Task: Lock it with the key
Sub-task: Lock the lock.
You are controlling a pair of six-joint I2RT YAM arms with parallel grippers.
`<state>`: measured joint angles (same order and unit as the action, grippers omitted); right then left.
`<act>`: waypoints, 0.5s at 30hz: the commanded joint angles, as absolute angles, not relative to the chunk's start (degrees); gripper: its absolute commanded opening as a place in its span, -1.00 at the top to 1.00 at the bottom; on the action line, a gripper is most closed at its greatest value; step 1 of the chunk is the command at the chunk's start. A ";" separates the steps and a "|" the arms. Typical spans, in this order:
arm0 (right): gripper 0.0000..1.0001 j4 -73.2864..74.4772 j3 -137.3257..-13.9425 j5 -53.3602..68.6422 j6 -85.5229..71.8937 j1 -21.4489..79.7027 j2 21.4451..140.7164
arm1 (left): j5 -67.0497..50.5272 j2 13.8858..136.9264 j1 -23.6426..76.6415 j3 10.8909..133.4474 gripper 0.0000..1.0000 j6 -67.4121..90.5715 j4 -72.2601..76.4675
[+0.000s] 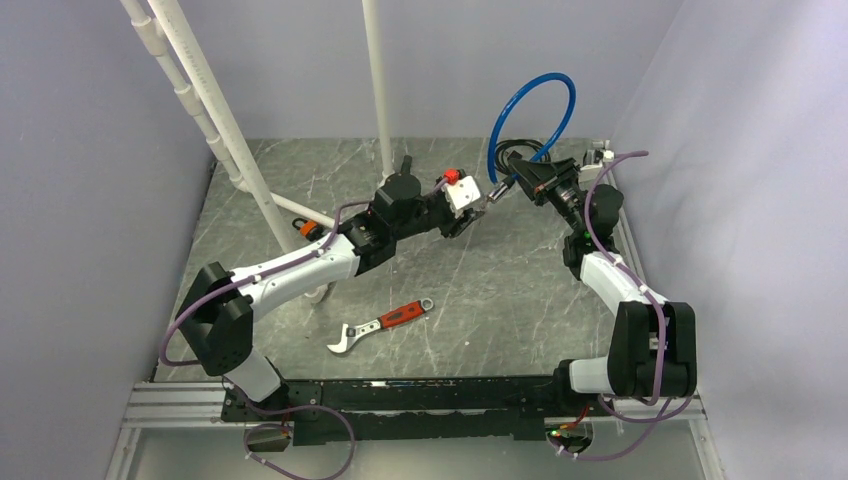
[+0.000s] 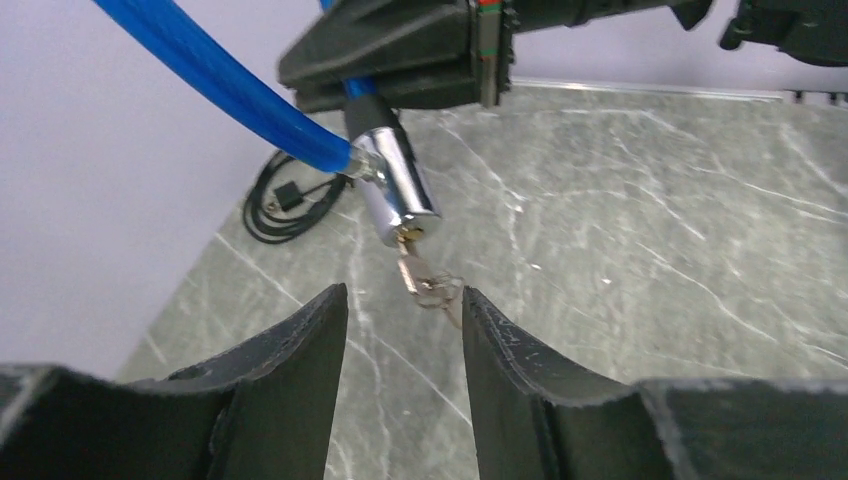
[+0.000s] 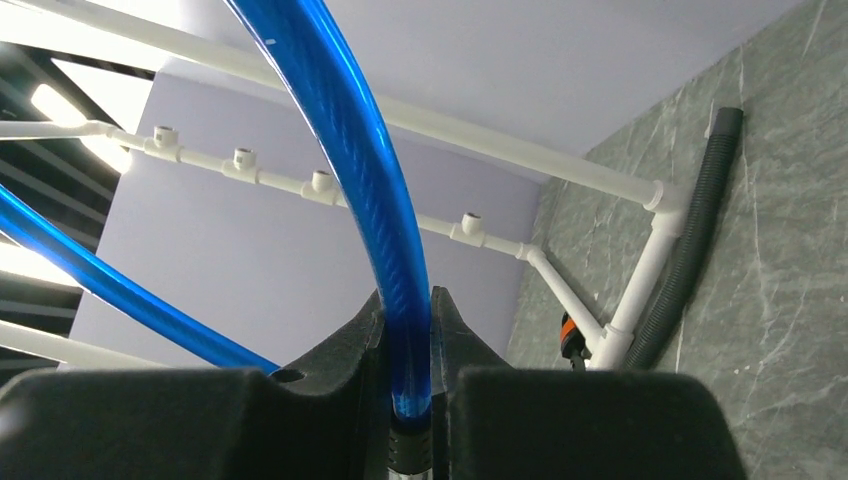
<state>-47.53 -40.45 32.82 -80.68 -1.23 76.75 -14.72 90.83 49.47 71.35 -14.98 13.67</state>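
1. Table [image 1: 470, 300] – grey marbled top, with lilac walls on three sides. A white pipe frame [image 1: 215, 115] stands at the far left.
2. Cable lock [image 1: 532, 105] – a blue loop held up in the air over the far right of the table, well clear of the top. Its chrome cylinder [image 2: 397, 190] points down and towards the left arm.
3. Key [image 2: 409, 268] – seated in the end face of the cylinder, with a small ring hanging from it. It is off the table, between the two grippers.
4. Left gripper [image 2: 402, 295] – jaws moderately apart with nothing between them. The key hangs just beyond the fingertips, in line with the gap. Whether a pad touches it cannot be told.
5. Right gripper [image 3: 408, 325] – jaws narrow, clamped on the blue cable just above its black collar. The cable rises from the grip and arcs overhead.
6. Wrench [image 1: 381, 324] – red-handled, lying flat on the near middle of the table, well apart from both grippers.
7. Black cord [image 2: 284, 204] – coiled on the table by the wall, beyond the cylinder in the left wrist view.
8. Corrugated hose [image 3: 690, 250] – black, lying on the table beside the foot of the pipe frame, as the right wrist view shows.
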 commanded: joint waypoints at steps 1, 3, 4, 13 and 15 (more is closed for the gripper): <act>1.00 -50.84 -43.51 31.49 -81.89 -0.88 75.84 | -9.72 90.74 50.09 71.75 0.05 -18.35 20.60; 1.00 -50.37 -43.27 31.48 -82.05 -0.79 75.62 | -9.70 90.93 50.23 71.68 0.19 -19.12 20.81; 1.00 -50.22 -43.17 31.35 -82.11 -0.79 75.54 | -9.67 90.92 50.40 71.57 0.29 -19.51 20.86; 1.00 -49.55 -42.90 30.89 -82.18 -0.79 74.93 | -12.71 89.10 50.81 68.87 0.13 -17.85 20.22; 1.00 -49.55 -42.74 30.77 -82.38 -0.79 74.73 | -12.70 88.97 51.04 68.92 0.06 -16.36 19.42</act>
<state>-46.22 -40.45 31.97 -81.10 -0.93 76.77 -11.64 90.85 50.50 69.17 -18.26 18.13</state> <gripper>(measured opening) 0.139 0.431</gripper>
